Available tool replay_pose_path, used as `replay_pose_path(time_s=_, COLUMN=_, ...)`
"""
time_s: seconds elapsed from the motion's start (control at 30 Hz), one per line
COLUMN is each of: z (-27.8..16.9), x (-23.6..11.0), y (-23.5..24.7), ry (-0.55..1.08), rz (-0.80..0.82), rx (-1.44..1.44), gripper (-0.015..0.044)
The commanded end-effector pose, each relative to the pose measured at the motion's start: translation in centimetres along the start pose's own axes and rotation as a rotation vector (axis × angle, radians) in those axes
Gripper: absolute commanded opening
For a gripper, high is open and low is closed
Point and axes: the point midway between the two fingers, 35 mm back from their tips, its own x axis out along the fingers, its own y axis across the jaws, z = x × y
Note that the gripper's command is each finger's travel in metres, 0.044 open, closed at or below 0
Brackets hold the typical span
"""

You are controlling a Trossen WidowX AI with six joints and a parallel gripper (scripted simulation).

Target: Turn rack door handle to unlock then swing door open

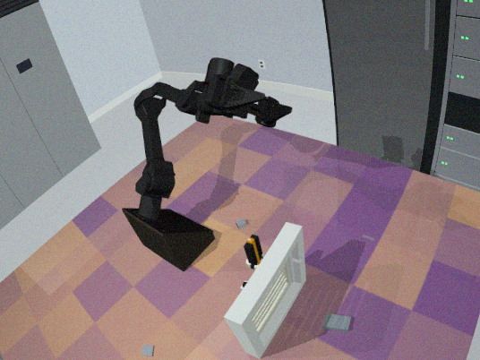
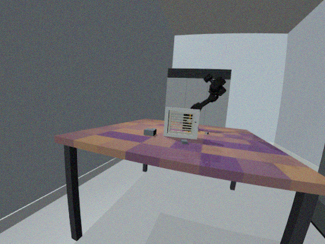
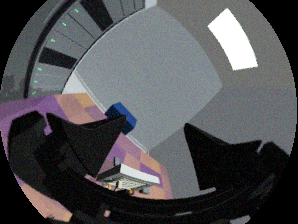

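Note:
The white rack frame (image 1: 264, 275) (image 2: 182, 109) (image 3: 140, 174) stands upright on the table. Its slatted door (image 1: 271, 299) (image 2: 176, 124) looks shut, lying in the frame. The black and orange handle (image 1: 256, 252) stands upright on the arm's side of the door; it shows only through the slats in the exterior view. My gripper (image 1: 279, 116) (image 3: 154, 121) is open and empty, high above the table and well away from the handle. Both fingers show wide apart in the wrist view. The hinge side and latch are not clear.
Small grey blocks lie on the table (image 1: 172, 287) (image 2: 221, 164): one (image 1: 241, 223) between arm base and frame, one (image 1: 148, 350) at the near side, one (image 1: 338, 322) behind the frame. A blue box (image 3: 120, 116) shows in the wrist view.

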Motion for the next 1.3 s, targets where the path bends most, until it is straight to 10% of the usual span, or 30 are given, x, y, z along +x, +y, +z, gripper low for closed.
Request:
replay_pose_path(time_s=0.0, z=-0.1, x=0.1, y=0.0, ry=0.005, rz=0.001, rx=-0.001, gripper=0.0374)
replay_pose_path(time_s=0.13, z=-1.5, x=1.2, y=0.0, ry=0.097, rz=0.02, rx=-0.029, gripper=0.0281)
replay_pose_path(time_s=1.27, z=-16.0, x=4.7, y=-0.7, ry=0.961, rz=0.328, rx=-0.062, gripper=0.0281)
